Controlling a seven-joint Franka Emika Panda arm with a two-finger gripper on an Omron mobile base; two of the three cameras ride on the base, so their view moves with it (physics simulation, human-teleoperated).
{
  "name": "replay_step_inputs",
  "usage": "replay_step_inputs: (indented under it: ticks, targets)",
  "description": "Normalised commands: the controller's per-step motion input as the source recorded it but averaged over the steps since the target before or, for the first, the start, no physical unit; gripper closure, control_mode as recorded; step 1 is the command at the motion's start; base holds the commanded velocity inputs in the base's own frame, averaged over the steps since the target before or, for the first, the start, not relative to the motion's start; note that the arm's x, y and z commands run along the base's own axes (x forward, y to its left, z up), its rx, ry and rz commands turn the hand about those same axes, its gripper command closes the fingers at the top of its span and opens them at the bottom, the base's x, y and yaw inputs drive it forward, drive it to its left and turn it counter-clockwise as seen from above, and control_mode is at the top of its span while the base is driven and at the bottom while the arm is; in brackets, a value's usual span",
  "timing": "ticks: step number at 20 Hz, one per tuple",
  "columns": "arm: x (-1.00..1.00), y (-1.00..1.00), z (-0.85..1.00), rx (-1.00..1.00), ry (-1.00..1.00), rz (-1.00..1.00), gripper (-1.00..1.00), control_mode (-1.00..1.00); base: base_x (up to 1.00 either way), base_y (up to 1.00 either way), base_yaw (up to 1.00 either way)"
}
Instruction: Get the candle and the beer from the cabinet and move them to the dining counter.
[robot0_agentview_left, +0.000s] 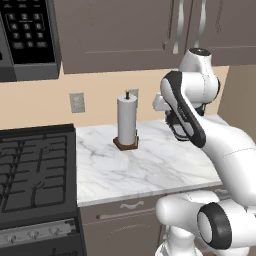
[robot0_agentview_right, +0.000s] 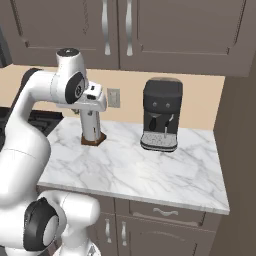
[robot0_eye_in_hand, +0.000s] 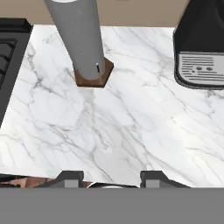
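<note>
The gripper (robot0_eye_in_hand: 110, 178) hangs over the veined marble worktop's (robot0_eye_in_hand: 131, 131) front edge, its dark tips spread with nothing between them. Further back stands a smooth white paper-towel roll (robot0_eye_in_hand: 78, 35) on a hexagonal wooden base. Above, the cabinet (robot0_agentview_right: 125, 30), flat-panelled with silver bar handles, is closed.

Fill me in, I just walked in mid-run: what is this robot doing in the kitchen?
The arm is parked in front of a marble worktop and holds nothing. Its gripper hangs above the bare marble with a clear gap between the fingertips. Above, the cabinet doors are shut, so the candle and the beer have not been taken out. On the worktop stand a paper-towel roll and a black coffee machine; a stove sits to the left.
</note>
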Motion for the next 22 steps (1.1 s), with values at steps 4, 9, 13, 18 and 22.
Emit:
replay_step_inputs:
  ticks: [4, 9, 13, 18, 22]
  targets:
    - [-0.32, 0.0, 0.01, 0.0, -0.14, 0.0, -1.0, -1.0, 0.0, 0.0, 0.0]
    - [-0.79, -0.23, 0.04, -0.02, -0.59, 0.0, -1.0, -1.0, 0.0, 0.0, 0.0]
    - [-0.05, -0.01, 0.57, -0.1, -0.52, 0.0, -1.0, -1.0, 0.0, 0.0, 0.0]
    - [0.13, -0.02, 0.98, -0.09, -0.4, -0.06, -1.0, -1.0, 0.0, 0.0, 0.0]
    - [0.22, -0.17, 1.0, -0.11, -0.32, -0.05, -1.0, -1.0, 0.0, 0.0, 0.0]
